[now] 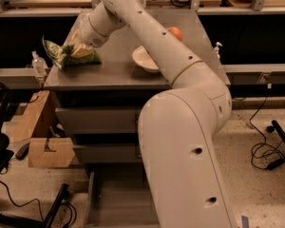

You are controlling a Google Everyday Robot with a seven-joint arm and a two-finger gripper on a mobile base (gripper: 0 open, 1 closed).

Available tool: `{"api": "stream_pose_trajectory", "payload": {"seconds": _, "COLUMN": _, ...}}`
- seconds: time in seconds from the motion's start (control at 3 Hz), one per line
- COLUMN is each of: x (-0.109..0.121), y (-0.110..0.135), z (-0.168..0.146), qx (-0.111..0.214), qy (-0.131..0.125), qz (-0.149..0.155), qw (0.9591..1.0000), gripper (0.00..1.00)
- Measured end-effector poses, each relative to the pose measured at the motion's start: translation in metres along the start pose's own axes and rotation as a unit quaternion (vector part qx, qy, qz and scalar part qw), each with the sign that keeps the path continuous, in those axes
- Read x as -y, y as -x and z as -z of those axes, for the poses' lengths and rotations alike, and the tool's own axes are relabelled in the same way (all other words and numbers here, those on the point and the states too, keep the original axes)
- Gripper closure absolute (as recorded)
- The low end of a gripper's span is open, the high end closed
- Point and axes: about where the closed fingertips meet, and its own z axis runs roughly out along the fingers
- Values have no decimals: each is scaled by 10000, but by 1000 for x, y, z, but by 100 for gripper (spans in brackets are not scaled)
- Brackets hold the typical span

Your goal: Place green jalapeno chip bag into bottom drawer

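The green jalapeno chip bag [69, 54] is at the left edge of the grey cabinet top [114, 72], partly overhanging it. My gripper [77, 45] is at the end of the long white arm, directly on the bag's upper right part and shut on it. The fingers are mostly hidden by the bag and wrist. The bottom drawer [115, 199] stands pulled open at the foot of the cabinet, its grey floor showing, partly hidden by my white arm body.
A white bowl [143, 61] and an orange [176, 33] sit on the cabinet top. Two shut grey drawers [97, 120] lie above the open one. A clear bottle [38, 63] and cardboard boxes [50, 152] stand left; cables [266, 156] lie right.
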Motion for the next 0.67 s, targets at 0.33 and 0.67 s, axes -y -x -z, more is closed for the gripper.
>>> {"api": "stream_pose_trajectory", "payload": {"seconds": 0.33, "x": -7, "y": 10, "z": 20, "qx": -127, "qy": -126, "qz": 67, "qw": 9998, "gripper": 100}}
{"api": "stream_pose_trajectory", "payload": {"seconds": 0.67, "x": -10, "y": 41, "z": 88, "qx": -291, "qy": -812, "qz": 122, "qw": 9962, "gripper": 100}}
